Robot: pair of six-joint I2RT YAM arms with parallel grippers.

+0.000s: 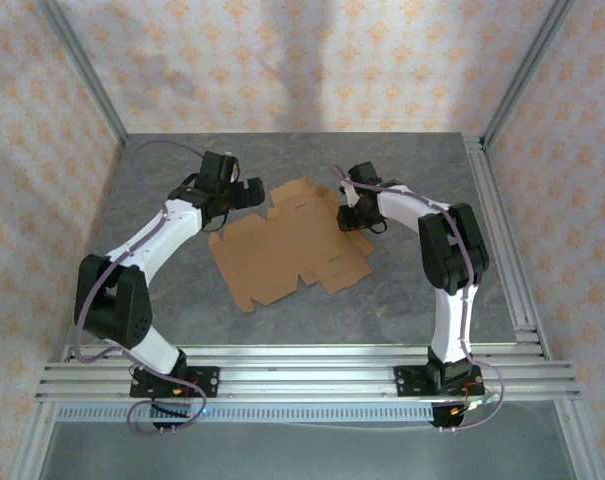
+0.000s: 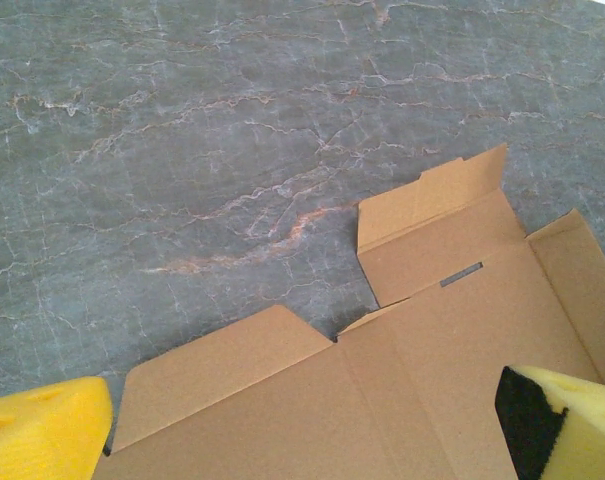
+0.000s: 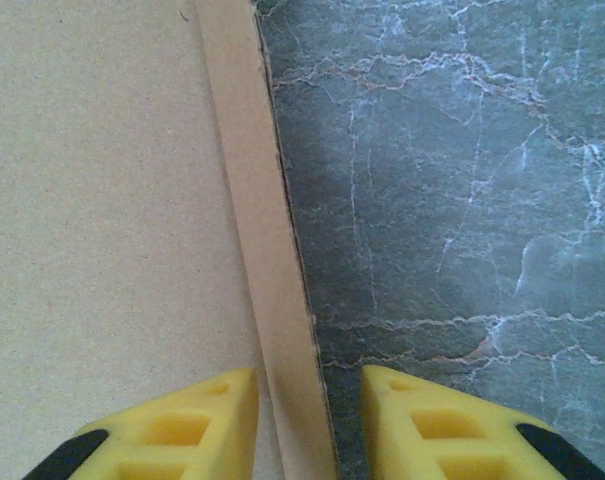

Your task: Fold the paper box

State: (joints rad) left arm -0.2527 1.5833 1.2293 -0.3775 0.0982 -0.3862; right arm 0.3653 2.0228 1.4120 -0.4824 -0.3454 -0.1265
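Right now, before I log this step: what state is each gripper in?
Left gripper: wide open, holding nothing, over the paper box.
Right gripper: partly open, straddling the box's raised edge, not clamped on it.

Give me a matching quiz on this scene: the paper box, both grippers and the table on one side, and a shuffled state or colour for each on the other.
Things:
1. paper box
2. left gripper
3. right gripper
4. table

States:
A. grey with pale marble veins
B. jaws either side of a cardboard edge strip
C. tan, lying unfolded
D. jaws wide open above the cardboard

Pairs: 1-C, 2-D, 3-B, 4-A
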